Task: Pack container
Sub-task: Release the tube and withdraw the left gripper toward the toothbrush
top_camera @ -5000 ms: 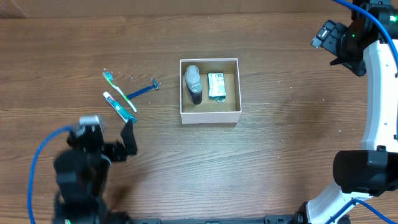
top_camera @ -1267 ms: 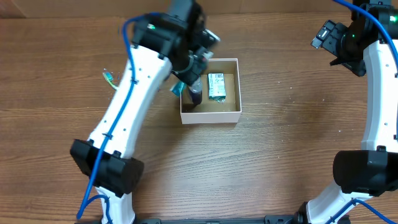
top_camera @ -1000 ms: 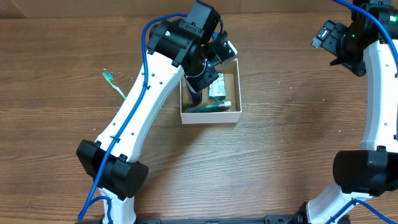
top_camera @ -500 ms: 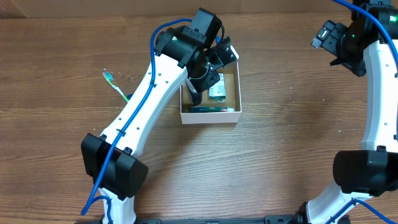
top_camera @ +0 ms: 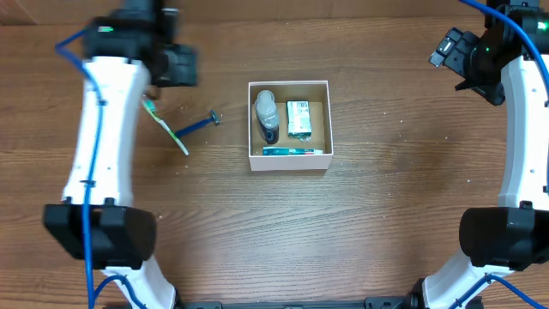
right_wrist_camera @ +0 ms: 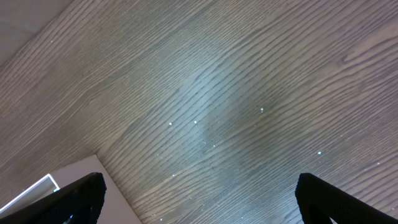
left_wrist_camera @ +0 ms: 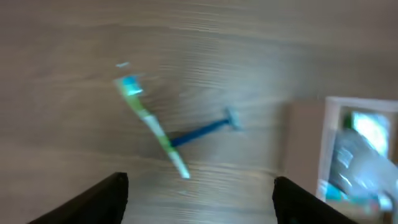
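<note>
Container (top_camera: 289,160) sits abt centre of table (top_camera: 386,215) in overhead view, open top up. Inside: bottle (top_camera: 267,116) lying along the 9 o'clock wall, small green-white pack (top_camera: 298,118) just beside it toward 3 o'clock, and a tube (top_camera: 292,151) flat along the 6 o'clock wall.

Outside, at 9 o'clock of the container and apart from it: toothbrush (top_camera: 165,124) w/ green head pointing to 11 o'clock, and a blue razor (top_camera: 197,125) w/ head toward the container. The two cross near the brush's handle end.

L gripper (left_wrist_camera: 200,180) is up at approx 10 o'clock of the overhead view, over bare wood just past the toothbrush head; overhead pic blurred there. Wrist cam, also blurred, shows its fingers (left_wrist_camera: 109,193) spread wide, nothing betw them, brush + razor below, container edge at 3 o'clock.

R gripper (right_wrist_camera: 199,180) is at 2 o'clock of the overhead view, well apart from the container. Its fingers (right_wrist_camera: 81,196) are also spread wide, holding nothing, only wood grain under them.
</note>
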### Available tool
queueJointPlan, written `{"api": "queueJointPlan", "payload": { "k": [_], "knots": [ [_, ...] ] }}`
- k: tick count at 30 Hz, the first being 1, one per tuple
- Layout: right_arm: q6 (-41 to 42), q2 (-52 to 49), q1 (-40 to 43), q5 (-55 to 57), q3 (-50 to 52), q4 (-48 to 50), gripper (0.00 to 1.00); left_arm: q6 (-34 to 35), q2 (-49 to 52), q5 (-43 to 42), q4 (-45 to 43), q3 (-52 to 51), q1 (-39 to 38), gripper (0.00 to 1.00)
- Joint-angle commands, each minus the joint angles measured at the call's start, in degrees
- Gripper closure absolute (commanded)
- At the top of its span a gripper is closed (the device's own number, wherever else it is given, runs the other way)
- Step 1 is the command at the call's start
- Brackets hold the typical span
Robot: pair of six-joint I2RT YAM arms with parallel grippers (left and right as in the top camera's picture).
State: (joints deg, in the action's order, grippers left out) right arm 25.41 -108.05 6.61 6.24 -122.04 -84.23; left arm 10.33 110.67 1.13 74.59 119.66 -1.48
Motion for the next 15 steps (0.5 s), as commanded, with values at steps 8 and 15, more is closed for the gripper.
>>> {"api": "queueJointPlan", "payload": {
  "k": [8, 15],
  "knots": [
    [-0.1, 0.3, 0.1, 0.6, -0.5, 0.1, 0.00, 12.9, 5.6, 0.4, -4.6, -9.4, 5.2, 0.30],
    [-0.1, 0.3, 0.1, 0.6, -0.5, 0.1, 0.00, 14.6, 14.2, -2.8, -9.8, -14.2, 5.2, 0.31]
  ]
}}
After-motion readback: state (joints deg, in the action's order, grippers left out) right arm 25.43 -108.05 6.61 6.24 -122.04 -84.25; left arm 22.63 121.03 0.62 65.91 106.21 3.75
